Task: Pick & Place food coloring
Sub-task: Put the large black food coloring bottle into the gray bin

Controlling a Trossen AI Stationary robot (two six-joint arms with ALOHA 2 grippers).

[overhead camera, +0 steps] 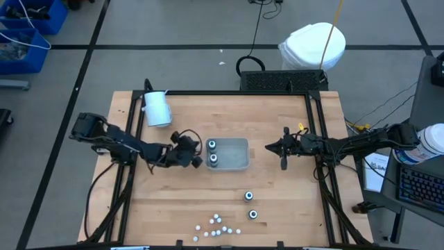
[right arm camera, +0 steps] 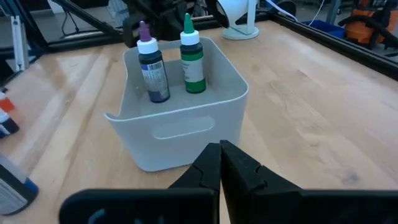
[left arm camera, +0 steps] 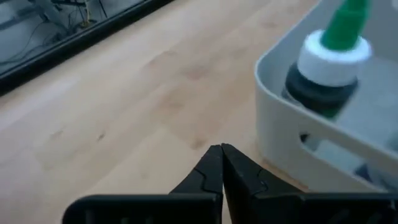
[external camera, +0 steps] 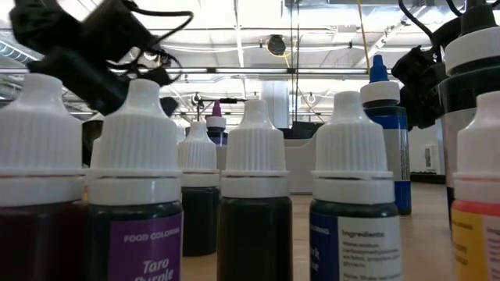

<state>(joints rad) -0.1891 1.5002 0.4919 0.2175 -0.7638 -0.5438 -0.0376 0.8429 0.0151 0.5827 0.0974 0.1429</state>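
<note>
Low view: nearest food coloring bottle (external camera: 134,203) reads "FOOD COLORING / Taro Purple"; a neighbour (external camera: 353,211) shows "Ingredients". Two bottles (right arm camera: 154,70) stand upright in the grey tray (overhead camera: 239,157); others sit on the table. Left gripper (left arm camera: 220,151) pressed together beside the tray, right gripper (right arm camera: 219,149) likewise, both empty.

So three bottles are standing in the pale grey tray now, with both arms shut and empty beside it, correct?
Not quite: the pale grey rectangular tray holds two bottles, not three, the purple-capped bottle and the green-capped bottle, as the right wrist view shows. The rest stands: the left gripper and right gripper sit shut and empty on either side of it.
</note>
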